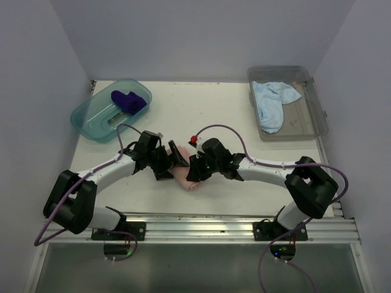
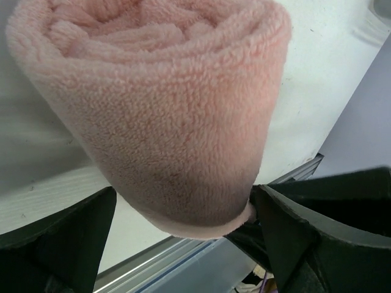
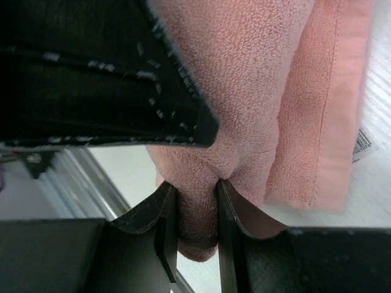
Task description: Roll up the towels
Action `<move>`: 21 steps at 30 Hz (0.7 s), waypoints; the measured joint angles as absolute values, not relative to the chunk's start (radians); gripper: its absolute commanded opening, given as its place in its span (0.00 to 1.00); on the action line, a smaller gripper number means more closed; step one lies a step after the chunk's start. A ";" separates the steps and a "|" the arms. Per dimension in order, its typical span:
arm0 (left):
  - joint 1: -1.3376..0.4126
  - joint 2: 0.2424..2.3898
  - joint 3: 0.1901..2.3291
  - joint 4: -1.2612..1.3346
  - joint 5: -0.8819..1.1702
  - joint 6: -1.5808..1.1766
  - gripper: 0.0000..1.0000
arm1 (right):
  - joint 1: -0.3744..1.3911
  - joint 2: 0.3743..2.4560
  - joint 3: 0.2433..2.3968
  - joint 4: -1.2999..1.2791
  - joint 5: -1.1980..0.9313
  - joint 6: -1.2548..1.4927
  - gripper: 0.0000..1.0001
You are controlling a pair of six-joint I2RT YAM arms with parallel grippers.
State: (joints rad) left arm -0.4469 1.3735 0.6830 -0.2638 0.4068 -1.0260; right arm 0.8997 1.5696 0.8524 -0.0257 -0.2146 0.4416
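The salmon pink towel (image 1: 185,177) lies rolled at the table's middle front, between both grippers. In the left wrist view its rolled end (image 2: 165,110) fills the frame. My left gripper (image 2: 183,229) is open, one finger on each side of the roll; the right finger touches its lower edge. My right gripper (image 3: 197,210) is shut on a pinched fold of the pink towel (image 3: 244,91). The dark purple towel (image 1: 128,101) sits in the teal tub (image 1: 91,119). The light blue towel (image 1: 272,102) lies crumpled in the grey bin (image 1: 305,122).
The teal tub stands at the back left and the grey bin at the back right. A metal rail (image 1: 201,221) runs along the near table edge. White walls close in the left, back and right sides.
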 measured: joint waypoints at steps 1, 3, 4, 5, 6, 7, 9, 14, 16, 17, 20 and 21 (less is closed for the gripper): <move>-0.447 1.374 0.683 -0.263 0.410 -1.025 1.00 | 0.875 1.578 0.843 0.002 -0.271 0.464 0.11; -0.447 1.374 0.682 -0.263 0.414 -1.021 1.00 | 0.828 1.603 0.827 0.058 -0.374 0.507 0.11; -0.447 1.374 0.680 -0.262 0.416 -1.018 1.00 | 0.812 1.614 0.821 0.079 -0.416 0.524 0.10; -0.447 1.374 0.677 -0.258 0.417 -1.013 1.00 | 0.795 1.628 0.815 0.105 -0.461 0.543 0.10; -0.447 1.374 0.672 -0.253 0.417 -1.011 1.00 | 0.780 1.639 0.811 0.125 -0.498 0.559 0.11; -0.447 1.375 0.668 -0.250 0.417 -1.010 0.99 | 0.769 1.649 0.809 0.139 -0.533 0.570 0.11; -0.447 1.382 0.659 -0.241 0.416 -1.011 0.93 | 0.757 1.663 0.809 0.153 -0.586 0.585 0.12; -0.447 1.431 0.656 -0.215 0.421 -1.013 0.74 | 0.753 1.662 0.818 0.106 -0.612 0.580 0.64; -0.447 1.448 0.656 -0.207 0.428 -1.015 0.74 | 0.754 1.638 0.823 0.051 -0.580 0.570 0.77; -0.447 1.452 0.656 -0.204 0.432 -1.016 0.74 | 0.756 1.615 0.824 0.016 -0.550 0.559 0.79; -0.447 1.462 0.656 -0.195 0.440 -1.031 0.75 | 0.785 1.504 0.831 -0.124 -0.385 0.521 0.83; -0.447 1.464 0.656 -0.194 0.442 -1.034 0.76 | 0.806 1.483 0.837 -0.145 -0.355 0.510 0.83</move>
State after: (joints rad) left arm -0.4473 1.4639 0.6563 -0.1944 0.4416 -1.0340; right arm 0.8062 1.4834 0.8371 -0.1448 -0.3546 0.5098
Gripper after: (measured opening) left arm 0.747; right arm 0.822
